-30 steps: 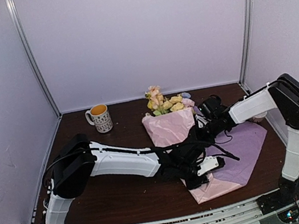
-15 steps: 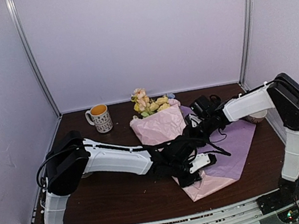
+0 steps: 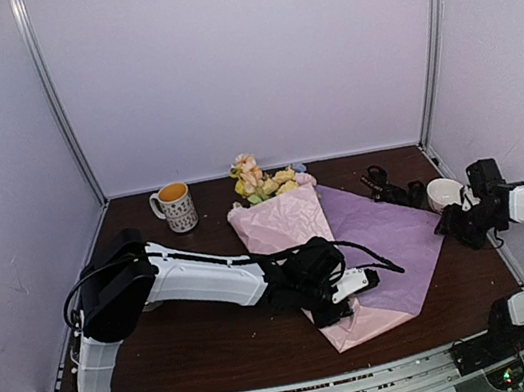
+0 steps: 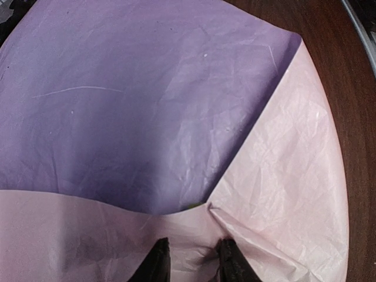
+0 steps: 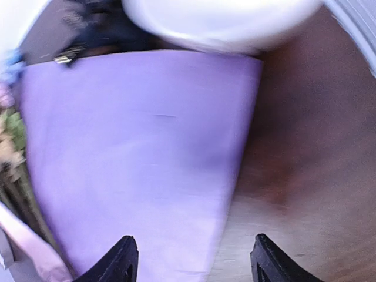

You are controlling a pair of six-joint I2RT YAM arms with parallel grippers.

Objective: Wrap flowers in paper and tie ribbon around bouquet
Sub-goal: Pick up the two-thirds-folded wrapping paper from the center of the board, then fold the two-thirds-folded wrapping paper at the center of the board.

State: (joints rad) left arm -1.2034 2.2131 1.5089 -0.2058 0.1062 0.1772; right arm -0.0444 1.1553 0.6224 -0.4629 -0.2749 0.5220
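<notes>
Right of the mug (image 3: pixel 176 207), the flowers (image 3: pixel 259 181) lie in the half-folded paper (image 3: pixel 381 236). The left gripper (image 4: pixel 194 261) pinches its pink fold, seemingly shallowly; farther right, the right gripper (image 5: pixel 194 258) hangs spread. So slight a pinch could let the fold spring open.

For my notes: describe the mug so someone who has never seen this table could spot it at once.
On the dark brown table, look to the far left corner by the back wall. The mug stands upright there, left of the flowers. Unlike the plain white cup on the right side, it has a patterned body, a handle on its left and orange-yellow inside.
</notes>
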